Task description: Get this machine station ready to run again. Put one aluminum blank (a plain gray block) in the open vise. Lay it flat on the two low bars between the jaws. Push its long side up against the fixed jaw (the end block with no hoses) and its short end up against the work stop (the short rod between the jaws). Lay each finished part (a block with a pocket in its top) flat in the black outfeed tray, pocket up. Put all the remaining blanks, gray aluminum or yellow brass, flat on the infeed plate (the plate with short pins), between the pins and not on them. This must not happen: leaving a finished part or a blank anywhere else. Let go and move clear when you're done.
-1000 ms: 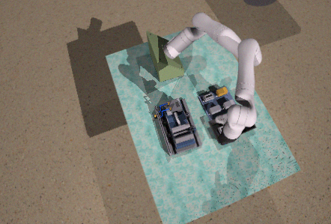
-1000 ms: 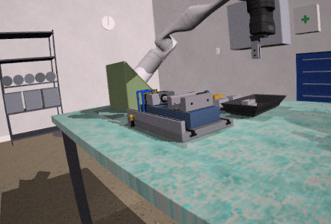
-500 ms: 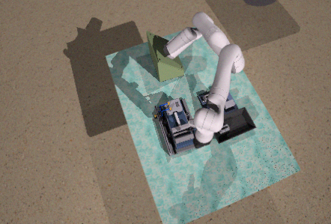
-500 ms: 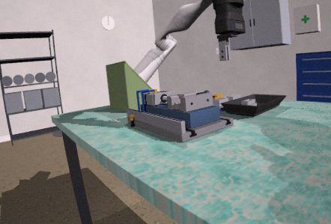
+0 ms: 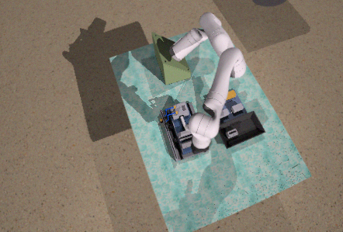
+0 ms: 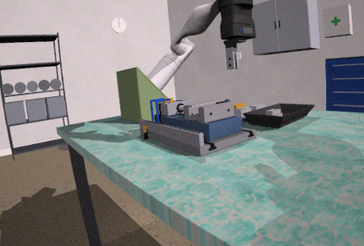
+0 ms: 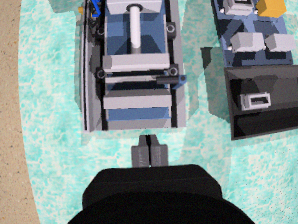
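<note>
The top view looks down from high above the teal marbled worktop [image 5: 248,168]. The exterior view faces it low from the side; the wrist view looks straight down, sharing the blue-and-gray vise [image 7: 136,63].

— What stood under the gripper [image 6: 233,64]?
— Open air, then the vise [image 6: 198,126] well below it.
— And to its side?
— The black outfeed tray [image 6: 284,118] beside the vise, a narrow gap between them.
</note>
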